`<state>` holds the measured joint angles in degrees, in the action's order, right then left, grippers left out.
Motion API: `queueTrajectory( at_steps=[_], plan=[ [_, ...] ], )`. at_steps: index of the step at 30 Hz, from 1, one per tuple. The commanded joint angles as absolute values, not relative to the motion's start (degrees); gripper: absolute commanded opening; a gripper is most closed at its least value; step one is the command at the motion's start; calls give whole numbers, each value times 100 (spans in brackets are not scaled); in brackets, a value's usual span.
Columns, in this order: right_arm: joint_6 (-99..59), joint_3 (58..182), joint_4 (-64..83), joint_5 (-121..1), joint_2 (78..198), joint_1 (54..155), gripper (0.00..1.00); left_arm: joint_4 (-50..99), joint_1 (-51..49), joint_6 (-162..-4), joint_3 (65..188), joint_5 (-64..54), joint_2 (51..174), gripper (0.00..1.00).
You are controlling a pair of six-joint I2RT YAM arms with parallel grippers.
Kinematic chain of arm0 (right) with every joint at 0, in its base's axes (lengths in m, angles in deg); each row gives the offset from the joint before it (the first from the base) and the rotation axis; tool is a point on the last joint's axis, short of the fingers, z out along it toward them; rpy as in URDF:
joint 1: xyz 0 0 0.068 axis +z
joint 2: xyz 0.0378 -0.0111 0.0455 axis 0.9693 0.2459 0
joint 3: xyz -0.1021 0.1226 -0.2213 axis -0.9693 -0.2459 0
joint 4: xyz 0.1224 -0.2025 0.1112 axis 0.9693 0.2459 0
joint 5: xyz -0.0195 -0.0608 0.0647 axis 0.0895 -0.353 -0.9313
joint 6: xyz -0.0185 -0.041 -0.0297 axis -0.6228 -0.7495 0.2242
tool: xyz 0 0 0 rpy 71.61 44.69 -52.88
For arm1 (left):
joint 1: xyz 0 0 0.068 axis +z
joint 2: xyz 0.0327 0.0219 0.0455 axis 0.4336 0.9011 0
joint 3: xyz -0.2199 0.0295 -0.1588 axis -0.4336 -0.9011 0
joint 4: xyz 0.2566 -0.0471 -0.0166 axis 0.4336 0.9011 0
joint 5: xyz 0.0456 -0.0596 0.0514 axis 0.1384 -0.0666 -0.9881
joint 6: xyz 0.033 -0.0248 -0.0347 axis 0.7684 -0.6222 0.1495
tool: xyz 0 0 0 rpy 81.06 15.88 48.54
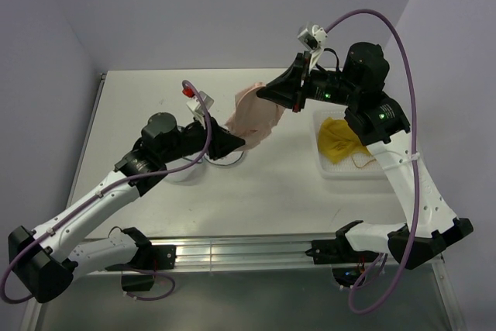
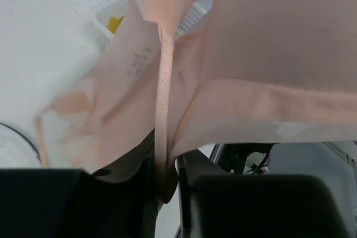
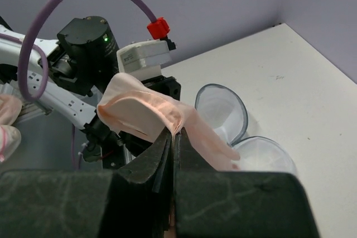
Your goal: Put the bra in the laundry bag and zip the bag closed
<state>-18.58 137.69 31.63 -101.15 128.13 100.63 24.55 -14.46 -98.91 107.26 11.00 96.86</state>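
Step in hand: getting the bra into the bag; nothing is in yet and the zip hasn't been touched. L gripper (image 2: pixel 165 190), over mid table, has its jaws drawn nearly together w/ a strap of the bra (image 1: pixel 256 118) pinched in the narrow gap between them, so it reads as a grip on the strap, not on the cup fabric. Just below and beside it the bag (image 3: pixel 220 110) lies on the table (image 1: pixel 271 191), unzipped and spread into two domed mesh halves, dark rim showing, both empty. The bra hangs off the table, stretched between the two grippers, its lower end over the bag approx. R gripper (image 3: pixel 174 140), farther and to the right, is clamped tight on a fold of the peach fabric at the bra's upper end, fingers together w/ cloth squeezed between. Far right, the basket (image 1: pixel 345 175) holds a yellow item (image 1: pixel 339 141), not involved. Next move, as I judge it: lower both ends together so the cloth bunches into one open half, w/o straps trailing over the rim, then let go and fold the bag shut for zipping.
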Motion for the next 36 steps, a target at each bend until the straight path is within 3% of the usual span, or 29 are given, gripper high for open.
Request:
queueTrajectory(
  at_steps=[1,2,3,11,17,21,27,32,36],
  plan=[
    [-1824,13684,2777,-10060,12603,10055,0,1926,-1429,-9968,10841,1217,9570,19],
    [-1815,13614,2715,-10060,12560,10046,0,1874,-1429,-10029,10797,1156,9517,6],
    [-1815,13569,2671,-10086,12533,10046,0,1838,-1438,-10047,10788,1103,9499,1],
    [-2483,12358,2223,-10288,11595,10055,0,1794,-1228,-10679,10963,953,9692,0],
    [-2817,10935,2029,-10728,10873,10108,28,1223,-612,-11479,11016,1910,10026,0],
    [-2765,10493,1967,-10948,10871,10379,37,1346,-524,-11401,11183,1850,10044,0],
    [-2993,10774,2591,-9834,11100,10521,57,1520,-506,-11199,11201,1886,9878,0],
    [-2712,10923,2363,-9288,11170,10530,78,2706,-506,-10400,11394,1296,9623,0],
    [-2974,11371,2643,-9295,11556,10530,82,3507,-506,-9837,11544,1751,9578,0]
  ],
)
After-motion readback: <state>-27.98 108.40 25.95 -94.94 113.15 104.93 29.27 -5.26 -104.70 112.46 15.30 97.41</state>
